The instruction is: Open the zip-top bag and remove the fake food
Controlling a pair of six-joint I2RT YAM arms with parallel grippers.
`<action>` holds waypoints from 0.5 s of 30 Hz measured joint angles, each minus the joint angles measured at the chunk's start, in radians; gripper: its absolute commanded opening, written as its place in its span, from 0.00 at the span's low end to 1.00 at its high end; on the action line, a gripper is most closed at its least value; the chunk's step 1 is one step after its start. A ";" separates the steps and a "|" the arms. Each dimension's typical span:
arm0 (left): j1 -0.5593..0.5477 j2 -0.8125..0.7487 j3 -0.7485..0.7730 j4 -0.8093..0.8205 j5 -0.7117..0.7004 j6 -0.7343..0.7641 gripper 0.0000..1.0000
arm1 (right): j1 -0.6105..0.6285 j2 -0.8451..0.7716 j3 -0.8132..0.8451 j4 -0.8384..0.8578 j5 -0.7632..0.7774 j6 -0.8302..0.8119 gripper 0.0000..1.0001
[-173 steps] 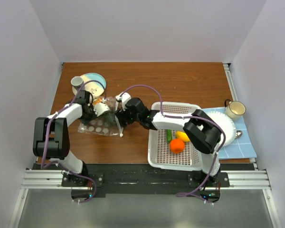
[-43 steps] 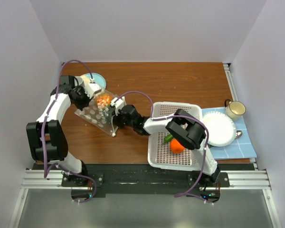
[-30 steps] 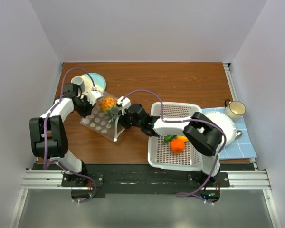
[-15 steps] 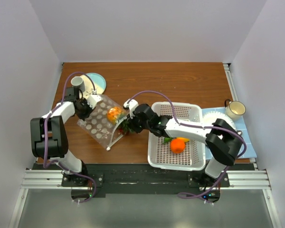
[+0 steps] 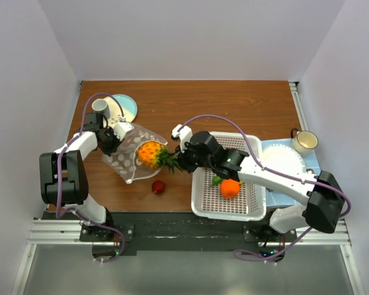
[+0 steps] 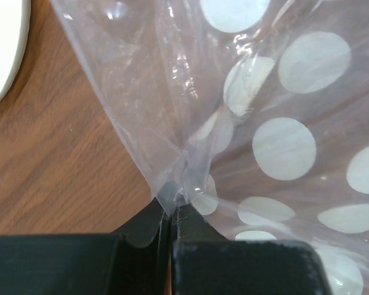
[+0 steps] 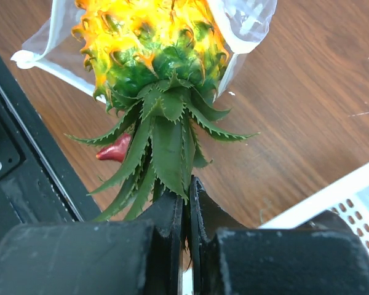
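Your left arm is rising from its base at the near edge of the desk point(image 5: 234, 104). Its upper link is standing folded beside the left edge and its forearm is angling toward the far-left corner. Your left pincer point(image 6: 170, 206) is fully closed, its fingers pressing together on a corner of the zip-top bag point(image 5: 126, 161). The plastic is bunching into creases where it enters the grip.

The bag is lying in the left half of the desk, its gripped corner lifting and its mouth facing the middle of the desk.

Your right arm is stretching from its base at the near right, elbow out toward the near-right corner. Its long link is crossing above the white basket point(image 5: 197, 196) and its wrist is pointing left. Your right pincer point(image 7: 186, 193) is closed as well, gripping the green leaf crown of the pineapple point(image 5: 149, 152). The pineapple's body is sitting in the bag's mouth, with plastic draping over part of it and its crown lying outside.

A small red piece point(image 5: 158, 187) is lying loose on the desk, just nearward of the pineapple and apart from the bag.

The basket is sitting right of centre by the near edge and is holding an orange point(image 5: 229, 188), a lemon point(image 5: 238, 180) and a green piece point(image 5: 216, 180).
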 measured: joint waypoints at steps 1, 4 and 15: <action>0.000 0.000 0.000 0.000 0.001 -0.009 0.00 | 0.000 -0.001 0.008 -0.014 0.000 -0.005 0.00; 0.000 -0.001 0.000 0.000 0.001 -0.029 0.00 | 0.000 -0.001 0.018 -0.053 0.002 -0.018 0.00; -0.037 0.000 0.002 0.002 0.004 -0.081 0.00 | -0.004 -0.156 0.009 -0.220 -0.032 -0.013 0.00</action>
